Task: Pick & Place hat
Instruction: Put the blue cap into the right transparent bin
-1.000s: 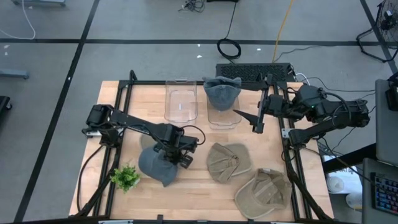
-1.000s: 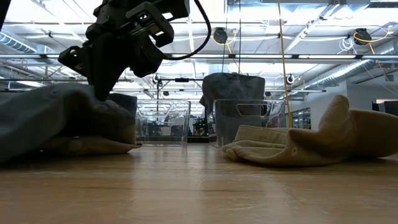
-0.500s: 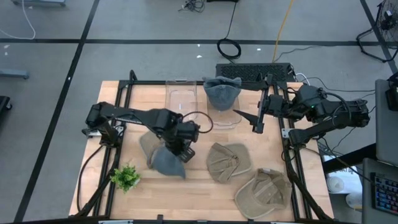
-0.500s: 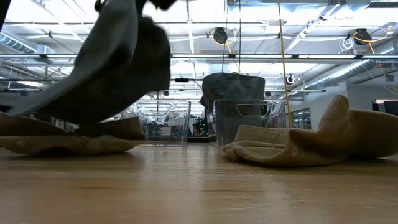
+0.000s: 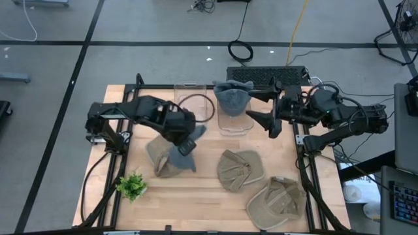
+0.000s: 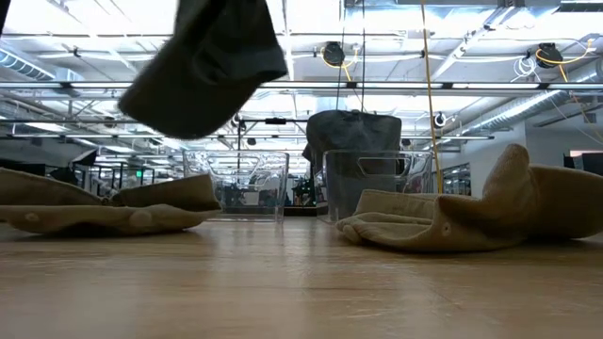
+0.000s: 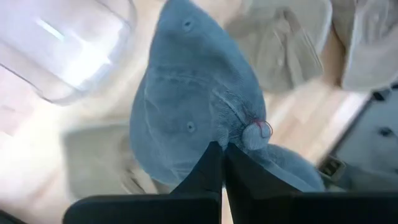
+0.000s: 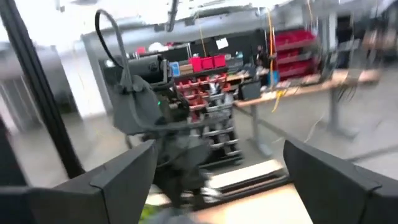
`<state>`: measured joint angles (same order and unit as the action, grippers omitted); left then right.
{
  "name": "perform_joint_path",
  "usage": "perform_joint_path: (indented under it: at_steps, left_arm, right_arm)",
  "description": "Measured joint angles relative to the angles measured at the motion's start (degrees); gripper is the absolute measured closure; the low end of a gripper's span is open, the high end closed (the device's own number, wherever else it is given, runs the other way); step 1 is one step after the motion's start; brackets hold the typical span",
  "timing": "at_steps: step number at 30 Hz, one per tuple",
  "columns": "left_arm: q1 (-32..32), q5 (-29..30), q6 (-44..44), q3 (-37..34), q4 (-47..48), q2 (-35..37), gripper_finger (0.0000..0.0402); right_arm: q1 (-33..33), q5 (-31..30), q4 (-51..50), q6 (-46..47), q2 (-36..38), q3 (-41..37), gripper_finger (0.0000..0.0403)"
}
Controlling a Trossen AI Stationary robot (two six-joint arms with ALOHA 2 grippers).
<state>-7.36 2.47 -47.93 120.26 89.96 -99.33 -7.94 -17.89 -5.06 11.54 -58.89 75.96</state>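
- Wooden table [image 5: 202, 196] in front, with a small green plant [image 5: 132, 186] at the near left corner and two tan hats, one [image 5: 277, 202] at near right, one [image 5: 240, 168] nearer the middle.
- Further in, a third tan hat [image 5: 157, 156] flat on the wood, directly below the lifted load.
- Above it, left gripper [image 5: 185, 140] clamped tight on a grey hat [image 7: 193, 106]; pinched only at one edge of the cloth, hanging loose in the air, clear of the table in the low view.
- Risk, as a judgement: thin pinch on soft fabric, so possible slip during the carry and a fall back among the tan hats.
- Beyond, two clear bins: empty bin [image 5: 190, 104] on the left, second bin [image 5: 233, 119] already holding another grey hat [image 5: 232, 96].
- Further risk: dangling brim catching on a bin rim, tipping or pushing the light bin, or landing half outside.
- Far right, right gripper [image 5: 257, 106] spread wide, holding nothing, close beside the second bin; possible collision if the carry swings that way.
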Motion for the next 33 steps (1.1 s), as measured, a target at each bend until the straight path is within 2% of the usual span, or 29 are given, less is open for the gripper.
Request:
perform_joint_path:
  at_steps: [3, 12, 18, 22, 26, 33]
  left_arm:
    - [0.9, 4.4, 1.6, 0.2, 0.0, 1.9, 0.0401]
    - [2.2, 18.5, 4.9, 0.2, -0.5, 6.3, 0.0402]
    - [2.2, 28.3, 10.8, 0.2, -4.5, 6.8, 0.0402]
    - [2.1, 31.0, 16.5, 0.2, -9.7, 6.8, 0.0401]
    - [2.1, 33.7, 20.5, 0.2, -15.0, 6.8, 0.0401]
    - [2.0, 34.1, 26.7, 0.2, -24.1, 6.8, 0.0401]
  right_arm:
    - [0.0, 0.0, 0.2, 7.1, -0.3, 0.0, 0.0064]
    - [0.0, 0.0, 0.9, 17.8, -2.5, 0.0, 0.0064]
    - [0.0, 0.1, 7.9, 23.2, -7.5, 0.0, 0.0064]
    - [0.2, -0.3, 11.7, 26.8, -10.1, 0.0, 0.0064]
    - [1.1, -1.9, 11.1, 29.9, -11.8, 0.0, 0.0064]
    - [2.8, -3.1, 10.7, 34.5, -12.3, 0.0, 0.0064]
